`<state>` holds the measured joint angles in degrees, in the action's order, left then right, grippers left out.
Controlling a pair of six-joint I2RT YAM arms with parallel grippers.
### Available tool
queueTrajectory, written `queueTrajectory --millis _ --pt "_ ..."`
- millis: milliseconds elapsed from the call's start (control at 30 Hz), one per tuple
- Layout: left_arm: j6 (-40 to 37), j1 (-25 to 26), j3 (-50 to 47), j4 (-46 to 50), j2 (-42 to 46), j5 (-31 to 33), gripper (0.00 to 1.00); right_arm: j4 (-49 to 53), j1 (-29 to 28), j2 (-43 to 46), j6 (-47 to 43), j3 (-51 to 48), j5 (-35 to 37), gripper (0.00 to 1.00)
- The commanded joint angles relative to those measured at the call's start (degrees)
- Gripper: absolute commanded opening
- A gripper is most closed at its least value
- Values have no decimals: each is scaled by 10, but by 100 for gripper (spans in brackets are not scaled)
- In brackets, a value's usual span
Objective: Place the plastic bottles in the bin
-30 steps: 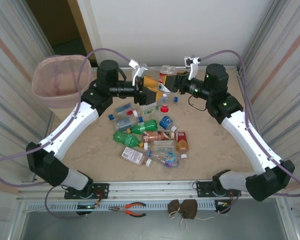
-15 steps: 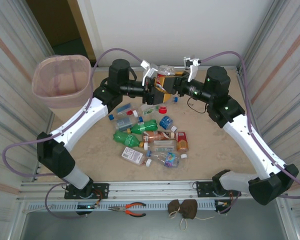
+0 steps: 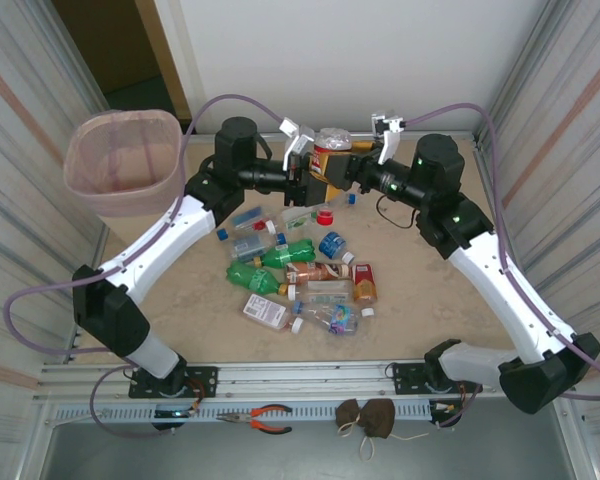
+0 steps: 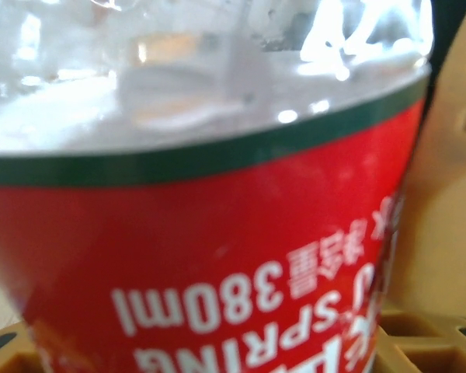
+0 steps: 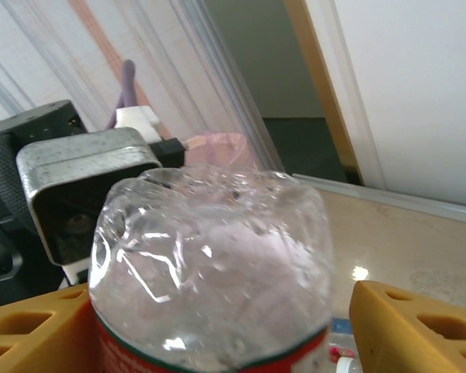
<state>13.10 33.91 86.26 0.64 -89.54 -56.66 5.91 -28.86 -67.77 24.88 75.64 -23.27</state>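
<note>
bin [image 3: 130,197] upper left looks empty | bottle pile [image 3: 300,275] centre | red-label bottle [image 3: 328,160] aloft top centre | right gripper [image 3: 348,168] wide | left gripper [image 3: 308,176]: cannot tell

**One label reads: "380ml" and "SPRING"**

Look at your left wrist view: the bottle [image 4: 217,101] close against the lens carries a red label [image 4: 179,249] under a dark green band [image 4: 140,165], printed in white. The print stands upside down there. You can make out "380ml" in large figures, and beneath it part of a word in capitals, "SPRING", cut off by the lower edge. A few Chinese characters sit beside the "380ml", too blurred for you to read. In the top view, the labels in the heap of bottles [image 3: 300,275] are too small to read
</note>
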Motion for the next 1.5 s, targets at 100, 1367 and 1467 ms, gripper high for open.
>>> queueTrajectory --millis 100,1367,1467 --pt "-22 -37 7 44 53 70 56 47 1 57 -36 25 80 84" --pt "-230 -482 141 411 26 405 52 83 66 98 -24 5 73 86" --pt "-239 -482 117 419 8 410 53 82 67 96 -23 3 74 86"
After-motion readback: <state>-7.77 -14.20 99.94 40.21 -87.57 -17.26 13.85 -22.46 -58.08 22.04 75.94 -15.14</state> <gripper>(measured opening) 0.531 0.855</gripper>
